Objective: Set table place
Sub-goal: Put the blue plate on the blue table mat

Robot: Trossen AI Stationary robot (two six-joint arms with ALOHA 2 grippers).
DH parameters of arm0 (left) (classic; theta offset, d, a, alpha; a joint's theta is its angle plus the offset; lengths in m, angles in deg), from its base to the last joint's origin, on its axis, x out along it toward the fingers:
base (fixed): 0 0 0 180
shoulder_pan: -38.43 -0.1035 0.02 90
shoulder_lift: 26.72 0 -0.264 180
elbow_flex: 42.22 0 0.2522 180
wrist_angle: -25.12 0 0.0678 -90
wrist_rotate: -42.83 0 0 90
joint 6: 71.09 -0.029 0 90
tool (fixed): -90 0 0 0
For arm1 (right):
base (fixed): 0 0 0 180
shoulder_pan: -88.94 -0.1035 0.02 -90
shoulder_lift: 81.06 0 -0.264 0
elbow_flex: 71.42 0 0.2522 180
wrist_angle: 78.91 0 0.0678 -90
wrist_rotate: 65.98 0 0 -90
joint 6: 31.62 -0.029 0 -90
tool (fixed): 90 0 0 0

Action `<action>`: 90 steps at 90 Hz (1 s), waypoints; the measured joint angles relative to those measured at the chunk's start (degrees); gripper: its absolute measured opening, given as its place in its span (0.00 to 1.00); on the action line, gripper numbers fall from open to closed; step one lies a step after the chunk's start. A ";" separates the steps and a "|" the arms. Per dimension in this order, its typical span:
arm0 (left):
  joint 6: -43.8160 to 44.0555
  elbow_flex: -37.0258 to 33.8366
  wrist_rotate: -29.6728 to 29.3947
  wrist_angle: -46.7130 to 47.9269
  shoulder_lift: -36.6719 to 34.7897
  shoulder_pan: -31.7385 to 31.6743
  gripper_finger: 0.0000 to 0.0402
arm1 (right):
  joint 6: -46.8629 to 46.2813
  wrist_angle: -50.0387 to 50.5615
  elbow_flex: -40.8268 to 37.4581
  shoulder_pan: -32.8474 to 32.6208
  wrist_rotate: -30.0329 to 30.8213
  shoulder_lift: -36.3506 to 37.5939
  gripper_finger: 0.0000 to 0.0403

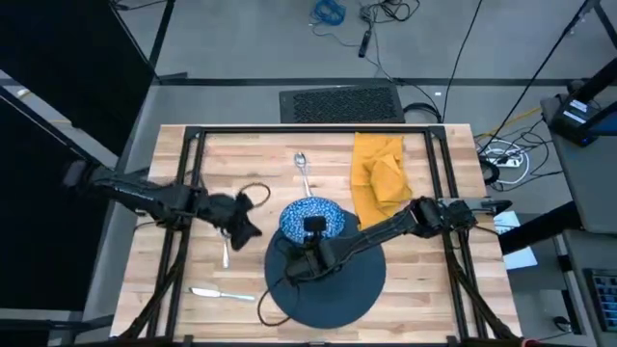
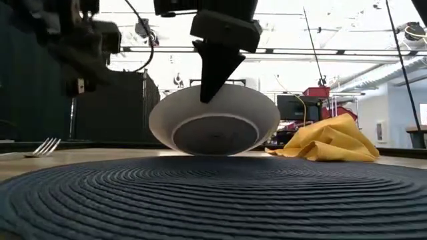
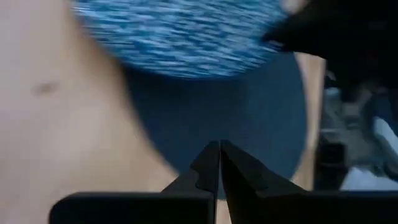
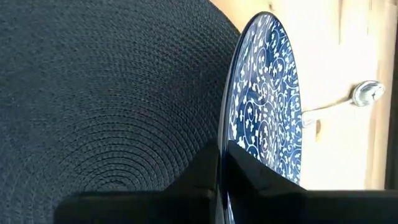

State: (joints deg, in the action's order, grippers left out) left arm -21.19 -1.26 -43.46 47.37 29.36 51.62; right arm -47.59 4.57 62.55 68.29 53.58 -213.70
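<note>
Two arms work over the table [image 1: 424,289]. Left gripper [image 1: 243,229] hovers beside the fork [image 1: 226,253], jaws pressed together, holding nothing; the knife [image 1: 222,294] lies nearer the front edge. Right gripper [image 1: 310,253] pinches the rim of the bowl [image 1: 310,218], tilted, at the far edge of the round dark mat [image 1: 337,289]. Spoon [image 1: 303,168] lies behind the bowl; napkin [image 1: 379,173] is crumpled to its right.

A dark perforated mat [image 1: 339,104] lies on the grey floor just past the far edge of the table. Farther back, a blue coil of cable [image 1: 328,12] sits among loose black wires [image 1: 386,13]. Off to the right, a white power strip [image 1: 505,159] lies in tangled cords beside grey equipment [image 1: 584,116].
</note>
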 joint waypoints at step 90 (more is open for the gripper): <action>5.56 1.01 -6.34 -20.85 34.48 6.14 0.00 | -3.81 2.10 0.00 -2.12 -2.99 2.58 0.00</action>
State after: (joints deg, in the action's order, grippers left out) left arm -15.63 -0.24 -49.81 26.53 63.84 57.76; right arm -51.40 6.67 62.55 66.17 50.60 -211.12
